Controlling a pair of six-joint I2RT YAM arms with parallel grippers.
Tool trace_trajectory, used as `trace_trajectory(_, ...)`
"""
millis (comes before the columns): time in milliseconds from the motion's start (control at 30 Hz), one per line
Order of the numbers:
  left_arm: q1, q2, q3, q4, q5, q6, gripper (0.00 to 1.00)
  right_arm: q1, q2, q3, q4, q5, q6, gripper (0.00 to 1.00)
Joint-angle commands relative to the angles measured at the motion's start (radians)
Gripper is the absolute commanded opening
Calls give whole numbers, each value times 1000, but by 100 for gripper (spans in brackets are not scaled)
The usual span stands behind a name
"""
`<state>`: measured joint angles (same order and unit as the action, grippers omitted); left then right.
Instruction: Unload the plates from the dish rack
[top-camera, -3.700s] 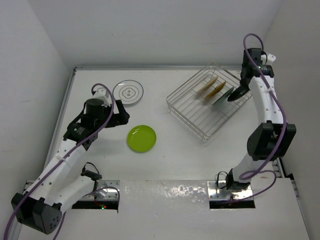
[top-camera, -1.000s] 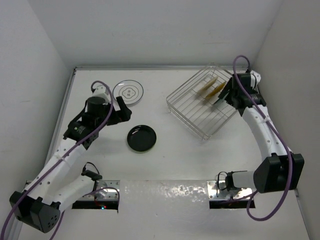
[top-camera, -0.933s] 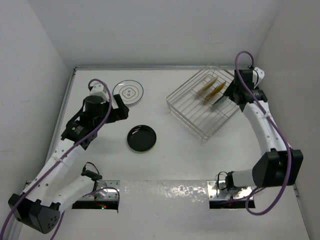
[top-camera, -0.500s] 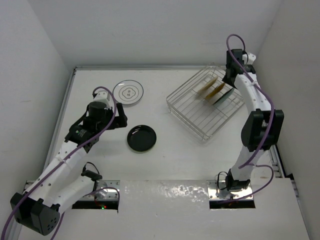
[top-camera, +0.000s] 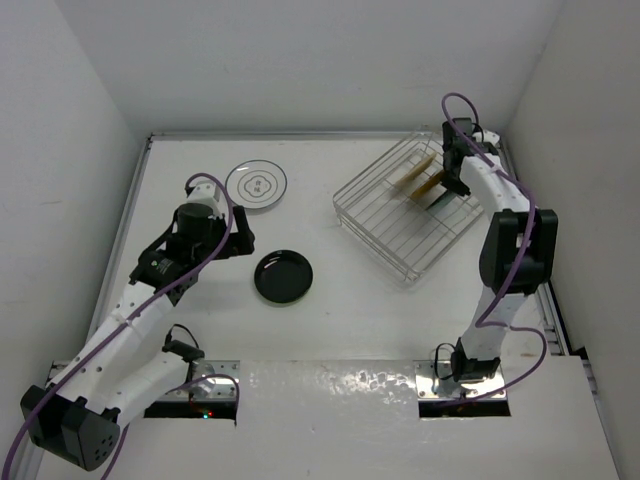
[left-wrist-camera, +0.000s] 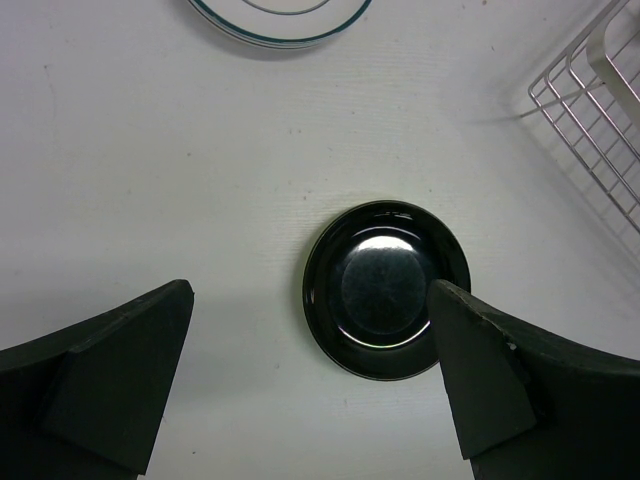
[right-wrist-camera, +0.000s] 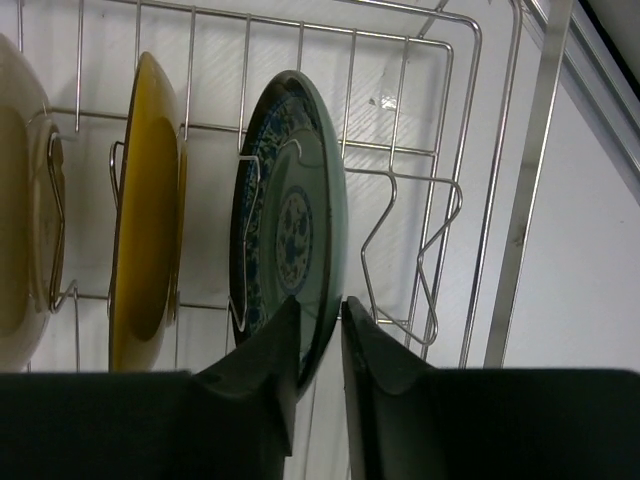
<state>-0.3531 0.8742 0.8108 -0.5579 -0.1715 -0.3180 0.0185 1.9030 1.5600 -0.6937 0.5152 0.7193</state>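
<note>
R end effector (right-wrist-camera: 320, 306) on teal plate (right-wrist-camera: 290, 215) rim, in rack (right-wrist-camera: 524, 190)

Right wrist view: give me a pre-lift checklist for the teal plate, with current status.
1. Right gripper straddles teal plate rim: ok.
2. Grip firm enough to lift: cannot tell.
3. Gap between teal plate and mustard plate: ok.
4. Teal plate free of dish rack wires: not ok, seated in its slot.
5. Left gripper open, empty, apart from black plate: ok.
</note>
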Motion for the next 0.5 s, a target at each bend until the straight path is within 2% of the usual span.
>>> trace_trajectory(0, -3, -9, 2, 35, -2, 16, 100, -2, 8, 26, -15, 25, 12, 17)
trace_trajectory(33, -3, -9, 2, 35, -2, 16, 100, -2, 7, 26, -18, 25, 23, 14)
trace_trajectory(233, -1, -4, 2, 33, -5, 14, 100, -2, -68, 37, -21, 46, 66, 9)
trace_trajectory(333, -1, -9, 2, 32, -11, 13, 100, -2, -88, 106, -79, 80, 89, 1)
trace_trajectory(467, -3, -18, 5, 33, -14, 11, 100, 0, -131, 207, -179, 160, 94, 0)
